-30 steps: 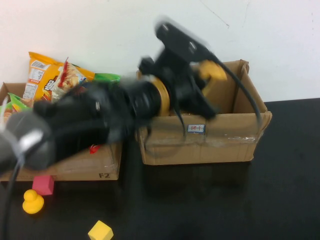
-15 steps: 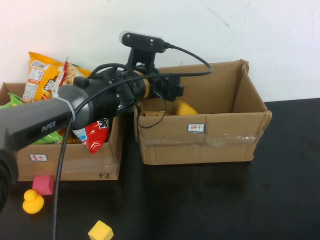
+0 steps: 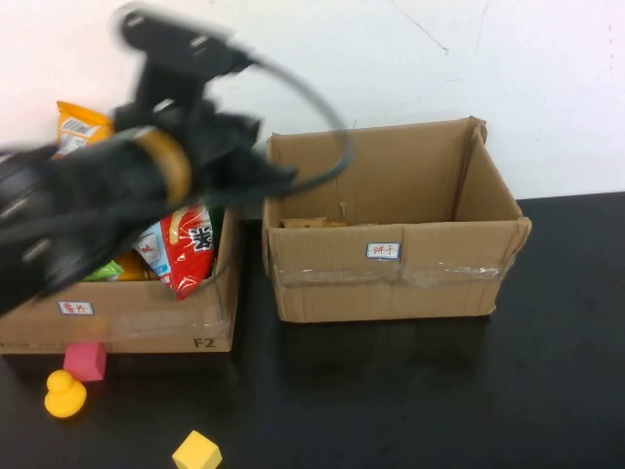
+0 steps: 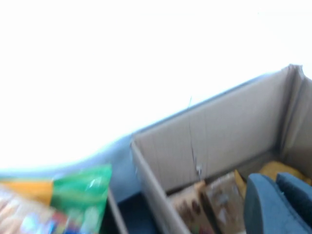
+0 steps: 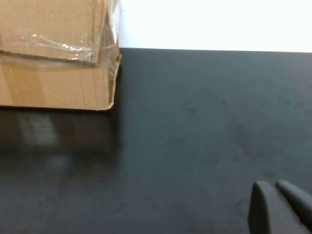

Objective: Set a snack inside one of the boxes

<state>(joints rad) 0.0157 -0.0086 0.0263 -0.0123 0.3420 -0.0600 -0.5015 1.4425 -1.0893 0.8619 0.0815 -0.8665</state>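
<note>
The right cardboard box (image 3: 391, 278) stands open. In the left wrist view a yellow snack (image 4: 277, 168) lies inside that box (image 4: 224, 126), next to brown packets (image 4: 214, 202). The left box (image 3: 146, 318) holds several snack bags, among them a red one (image 3: 190, 249) and an orange one (image 3: 78, 122). My left gripper (image 3: 278, 178) is blurred above the gap between the two boxes, its blue fingers (image 4: 263, 204) together and empty. My right gripper (image 5: 275, 187) is shut and empty low over the black table, out of the high view.
A pink cube (image 3: 86, 361), a yellow duck (image 3: 64, 395) and a yellow cube (image 3: 197, 451) lie on the black table (image 3: 439, 391) in front of the left box. A white wall stands behind both boxes. A green bag (image 4: 80, 195) pokes up from the left box.
My left arm has swung left, out of the right box and over the left box. The yellow snack it carried a second ago now lies in the right box.
</note>
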